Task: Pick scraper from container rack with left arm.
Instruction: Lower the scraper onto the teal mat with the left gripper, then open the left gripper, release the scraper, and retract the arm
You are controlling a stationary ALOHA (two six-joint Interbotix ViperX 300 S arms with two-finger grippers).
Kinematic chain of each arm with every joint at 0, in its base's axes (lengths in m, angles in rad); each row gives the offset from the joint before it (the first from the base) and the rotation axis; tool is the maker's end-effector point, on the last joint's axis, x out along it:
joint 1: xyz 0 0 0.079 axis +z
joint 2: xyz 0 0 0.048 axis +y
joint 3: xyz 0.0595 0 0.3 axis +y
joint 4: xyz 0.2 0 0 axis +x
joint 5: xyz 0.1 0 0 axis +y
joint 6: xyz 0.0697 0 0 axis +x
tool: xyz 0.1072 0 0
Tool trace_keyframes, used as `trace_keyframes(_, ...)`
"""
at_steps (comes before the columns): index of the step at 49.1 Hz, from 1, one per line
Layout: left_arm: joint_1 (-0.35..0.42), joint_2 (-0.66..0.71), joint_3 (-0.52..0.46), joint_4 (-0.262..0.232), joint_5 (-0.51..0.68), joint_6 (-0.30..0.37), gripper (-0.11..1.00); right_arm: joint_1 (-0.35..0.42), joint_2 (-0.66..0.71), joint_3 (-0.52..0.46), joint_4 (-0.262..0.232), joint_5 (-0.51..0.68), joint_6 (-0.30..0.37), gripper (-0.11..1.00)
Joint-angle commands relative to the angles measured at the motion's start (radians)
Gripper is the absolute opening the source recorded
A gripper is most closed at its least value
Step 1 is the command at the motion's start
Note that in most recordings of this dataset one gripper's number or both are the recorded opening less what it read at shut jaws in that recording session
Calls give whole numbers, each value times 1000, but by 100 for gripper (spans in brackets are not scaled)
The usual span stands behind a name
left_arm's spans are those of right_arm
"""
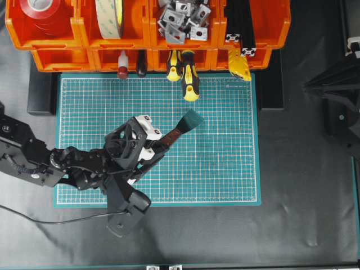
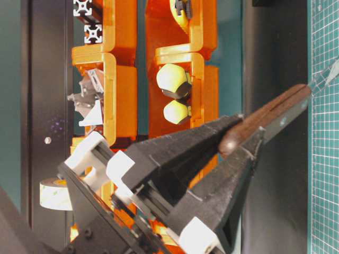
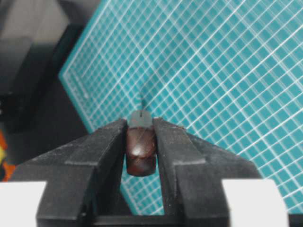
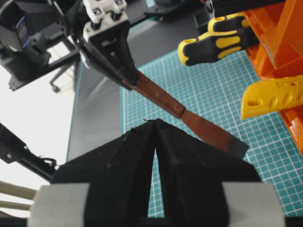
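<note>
**Operator:** I have the scraper [image 1: 179,128] out of the container rack [image 1: 56,34]. The left gripper [image 1: 159,145] is clenched on the wooden handle, and the blade flares out beyond the fingertips, up and to the right in the overhead view, over the green cutting mat [image 1: 225,169].

**Observer:** Which way does its long axis run?

**Operator:** Straight on from the fingers, angled toward the rack. The left wrist view shows the handle's butt end squeezed between both pads. I judge the pick done; any next move should carry it along that axis without swinging the blade into the bins.

**Observer:** And the right arm?

**Operator:** Well apart, its right gripper [image 4: 155,125] pinched nearly closed on nothing (a thin slit shows).

**Observer:** The bins?

**Operator:** Upper row: red tape roll [image 1: 40,8], pale tape roll [image 1: 109,17], metal brackets [image 1: 183,19], black bars [image 1: 241,25]. Lower row: yellow-and-black screwdrivers [image 1: 188,76], a white-shafted tool [image 1: 122,64], a yellow piece [image 1: 239,66] I cannot identify.
</note>
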Motion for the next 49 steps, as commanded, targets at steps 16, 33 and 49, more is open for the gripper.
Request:
trace_keyframes(16, 23, -40, 14, 3, -29, -170, 50, -2, 3, -35, 9, 35, -2, -1)
trace_keyframes(33, 9, -83, 14, 3, -23, -730, 91, -2, 2, -37, 11, 83, -2, -1)
trace_keyframes(49, 15, -153, 106, 3, -23, -1204, 91, -2, 0, -37, 9, 110, -3, -1)
